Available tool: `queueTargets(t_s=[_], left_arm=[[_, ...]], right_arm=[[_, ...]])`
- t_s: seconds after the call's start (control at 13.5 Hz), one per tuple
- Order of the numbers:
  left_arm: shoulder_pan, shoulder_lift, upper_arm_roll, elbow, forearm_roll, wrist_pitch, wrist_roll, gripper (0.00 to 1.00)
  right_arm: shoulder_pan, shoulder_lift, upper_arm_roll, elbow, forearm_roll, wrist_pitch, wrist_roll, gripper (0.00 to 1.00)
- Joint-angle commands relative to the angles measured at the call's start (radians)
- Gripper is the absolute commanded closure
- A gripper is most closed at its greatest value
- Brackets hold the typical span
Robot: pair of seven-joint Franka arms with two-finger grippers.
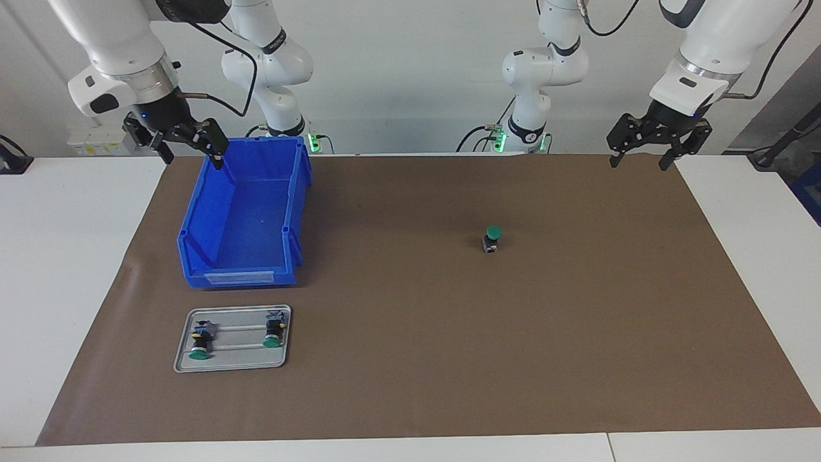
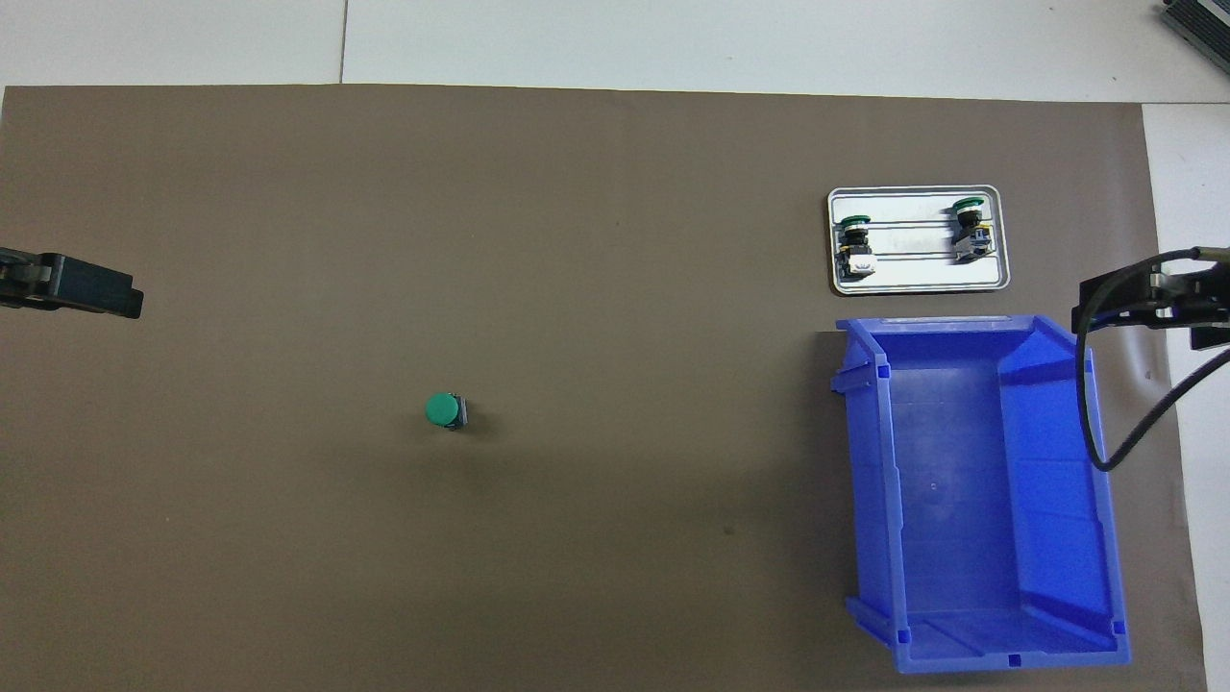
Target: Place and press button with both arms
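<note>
The button stands upright on the brown mat, its round green cap up, toward the left arm's end of the table; the overhead view shows the button from the top. My left gripper hangs open, high over the mat's edge at the left arm's end, well apart from the button and holding nothing. My right gripper hangs open above the rim of the blue bin, also holding nothing. In the overhead view only the tip of the left gripper and part of the right gripper show.
A blue bin sits at the right arm's end of the mat. Farther from the robots than the bin lies a metal tray with two more green-capped switches lying on it. White table borders the brown mat.
</note>
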Motion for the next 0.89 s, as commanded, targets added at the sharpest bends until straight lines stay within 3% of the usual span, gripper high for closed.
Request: queueTargets(t_s=[0.0, 0.81], left_arm=[[0.039, 0.015, -0.007, 0.032, -0.003, -0.032, 0.07, 0.0], [0.04, 0.012, -0.001, 0.033, -0.02, 0.007, 0.071, 0.0]], right_arm=[[-0.007, -0.009, -0.001, -0.008, 0.022, -0.009, -0.029, 0.0], [-0.007, -0.009, -0.001, -0.008, 0.022, -0.009, -0.029, 0.0]])
